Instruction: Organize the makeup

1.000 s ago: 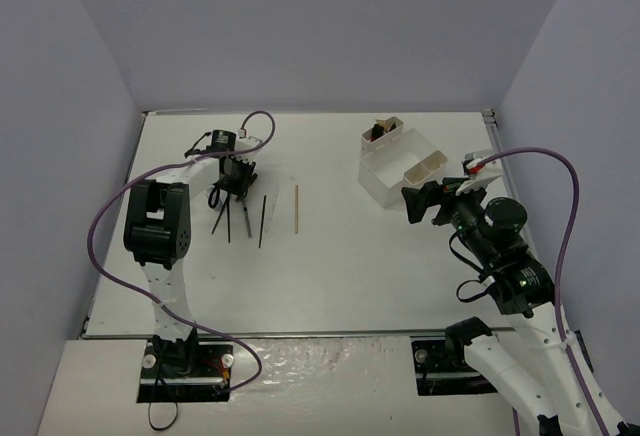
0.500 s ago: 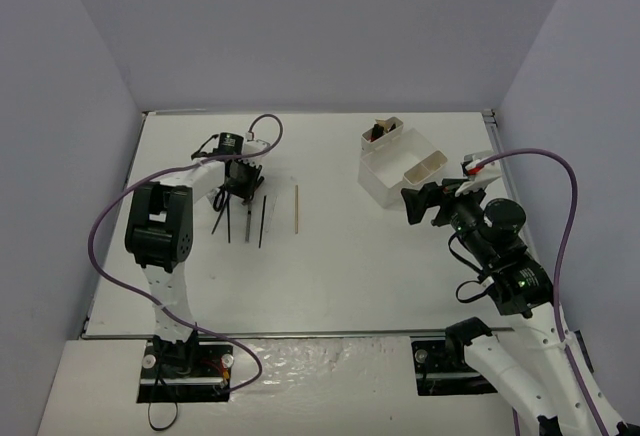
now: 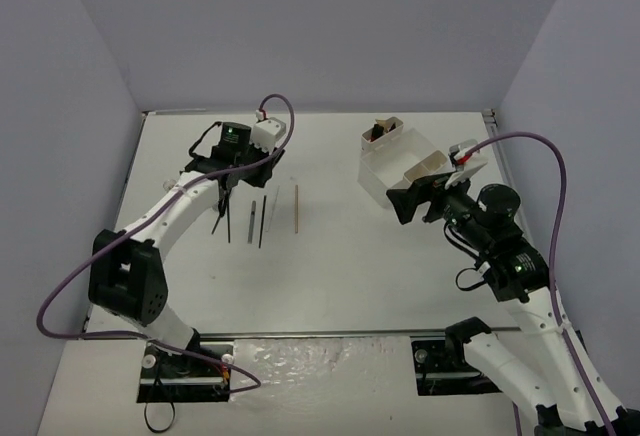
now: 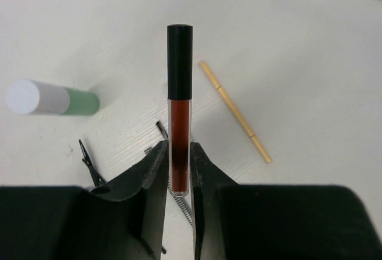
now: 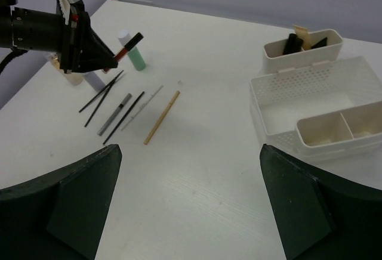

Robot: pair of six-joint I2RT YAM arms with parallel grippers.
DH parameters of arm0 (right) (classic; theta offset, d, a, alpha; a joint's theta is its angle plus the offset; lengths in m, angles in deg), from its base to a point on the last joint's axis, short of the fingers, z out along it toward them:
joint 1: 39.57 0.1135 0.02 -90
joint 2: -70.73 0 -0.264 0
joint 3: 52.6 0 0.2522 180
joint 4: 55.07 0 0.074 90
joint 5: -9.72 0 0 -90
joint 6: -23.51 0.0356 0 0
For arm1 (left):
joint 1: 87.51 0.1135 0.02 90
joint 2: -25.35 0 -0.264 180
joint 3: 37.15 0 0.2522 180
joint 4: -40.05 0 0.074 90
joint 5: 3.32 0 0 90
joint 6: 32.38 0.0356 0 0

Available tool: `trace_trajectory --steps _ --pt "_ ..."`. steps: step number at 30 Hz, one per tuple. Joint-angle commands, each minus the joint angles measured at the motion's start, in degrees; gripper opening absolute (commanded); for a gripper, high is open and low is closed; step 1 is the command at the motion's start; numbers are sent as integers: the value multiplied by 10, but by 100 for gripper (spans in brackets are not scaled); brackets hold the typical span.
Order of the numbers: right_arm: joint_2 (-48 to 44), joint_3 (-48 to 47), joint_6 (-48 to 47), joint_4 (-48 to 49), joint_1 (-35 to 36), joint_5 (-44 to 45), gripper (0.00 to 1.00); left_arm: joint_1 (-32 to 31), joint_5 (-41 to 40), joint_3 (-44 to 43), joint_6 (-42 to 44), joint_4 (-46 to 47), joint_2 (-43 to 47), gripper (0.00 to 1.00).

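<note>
My left gripper is shut on a dark red lip gloss tube with a black cap and holds it above the table. Under it lie a green and white bottle, a tan pencil and thin black pencils. In the right wrist view the left gripper shows at the far left, the tube sticking out of it, with the bottle, a grey pencil and the tan pencil nearby. My right gripper hangs open over bare table, holding nothing.
The white plastic box with compartments stands at the back right, just beyond my right gripper. Its small raised compartment holds a few dark items. Purple cables loop over both arms. Grey walls close in the table on three sides.
My left gripper has risen off the row of pencils with the red tube in it and the arm has stretched out. The right gripper has shifted slightly left, still open.
</note>
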Motion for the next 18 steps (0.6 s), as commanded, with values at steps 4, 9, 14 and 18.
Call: trace_trajectory --steps 4,9,14,18 --pt "98 -93 46 19 -1 -171 98 -127 -2 37 33 95 149 0" --pt "179 -139 67 10 -1 -265 96 -190 -5 49 71 113 193 0" --pt "215 -159 75 10 5 -302 95 -229 -1 44 107 108 213 0" --pt "240 -178 79 10 14 -318 94 -249 -1 25 128 97 219 0"
